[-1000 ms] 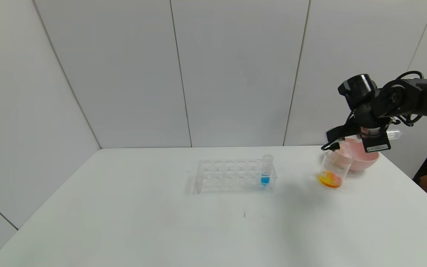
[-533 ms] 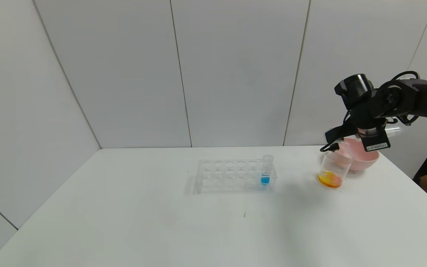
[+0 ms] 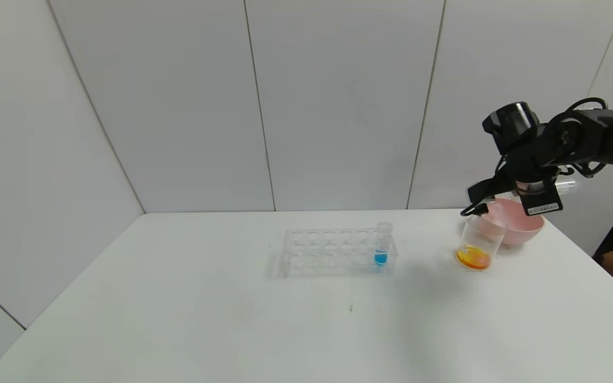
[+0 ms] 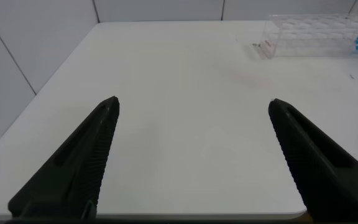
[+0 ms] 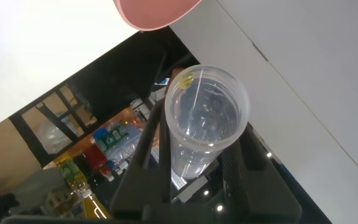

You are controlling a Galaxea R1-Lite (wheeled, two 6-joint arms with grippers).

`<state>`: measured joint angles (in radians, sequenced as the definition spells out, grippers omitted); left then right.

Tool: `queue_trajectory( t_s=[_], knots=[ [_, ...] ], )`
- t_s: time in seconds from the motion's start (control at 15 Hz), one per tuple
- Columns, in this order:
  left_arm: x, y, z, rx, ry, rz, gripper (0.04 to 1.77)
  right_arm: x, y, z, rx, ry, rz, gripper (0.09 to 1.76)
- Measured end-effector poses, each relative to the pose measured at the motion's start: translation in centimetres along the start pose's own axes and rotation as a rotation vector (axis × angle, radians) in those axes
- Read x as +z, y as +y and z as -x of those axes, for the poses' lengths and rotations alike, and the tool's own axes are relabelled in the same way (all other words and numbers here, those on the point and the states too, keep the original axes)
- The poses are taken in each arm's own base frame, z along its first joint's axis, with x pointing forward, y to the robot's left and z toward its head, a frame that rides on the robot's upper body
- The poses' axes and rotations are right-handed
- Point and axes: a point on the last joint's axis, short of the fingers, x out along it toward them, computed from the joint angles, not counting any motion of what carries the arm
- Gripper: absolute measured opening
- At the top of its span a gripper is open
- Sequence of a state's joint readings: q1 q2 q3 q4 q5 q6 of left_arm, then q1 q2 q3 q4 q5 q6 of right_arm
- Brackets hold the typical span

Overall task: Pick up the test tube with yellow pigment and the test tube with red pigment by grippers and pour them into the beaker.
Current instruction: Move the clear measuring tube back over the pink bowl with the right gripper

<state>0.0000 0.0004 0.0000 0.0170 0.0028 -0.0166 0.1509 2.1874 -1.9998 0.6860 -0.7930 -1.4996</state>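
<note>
Right pincer (image 3: 478,208) holds a drained tube (image 3: 563,187) tipped above the beaker (image 3: 478,246).

The right pincer is clamped tight on 1 clear tube lying near level; its rim end is hidden behind the wrist in the head view. In the right wrist view the tube (image 5: 205,118) shows only a yellow smear at its rim, so it looks like the yellow one, though its base is cut off by the fingers. The beaker stands on the table (image 3: 232,319) just before the pink bowl (image 3: 522,226), orange liquid at its bottom. The red tube is nowhere visible. The rack (image 3: 333,251) keeps 1 blue tube (image 3: 382,244). The left pincer (image 4: 191,162) hangs spread wide and empty, near the table's edge.
</note>
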Motion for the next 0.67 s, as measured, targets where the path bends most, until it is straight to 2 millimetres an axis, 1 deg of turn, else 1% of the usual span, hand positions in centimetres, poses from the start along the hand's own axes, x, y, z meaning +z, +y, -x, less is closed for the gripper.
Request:
queue_trajectory(
  t_s=[0.07,0.13,0.27,0.53,0.67],
  knots=[
    [0.0,0.0,0.0,0.0,0.0,0.0,1.72,-0.3,0.0,0.1,0.0,-0.011,-0.007,0.52],
    [0.0,0.0,0.0,0.0,0.0,0.0,1.72,-0.6,0.0,0.3,0.003,-0.058,-0.016,0.52],
    [0.0,0.0,0.0,0.0,0.0,0.0,1.72,-1.9,-0.2,0.5,0.018,-0.227,-0.066,0.52],
    [0.0,0.0,0.0,0.0,0.0,0.0,1.72,-6.3,-0.2,1.1,0.084,-0.524,-0.243,0.52],
    [0.0,0.0,0.0,0.0,0.0,0.0,1.72,-8.2,0.0,0.9,0.139,-0.67,-0.373,0.52]
  ],
)
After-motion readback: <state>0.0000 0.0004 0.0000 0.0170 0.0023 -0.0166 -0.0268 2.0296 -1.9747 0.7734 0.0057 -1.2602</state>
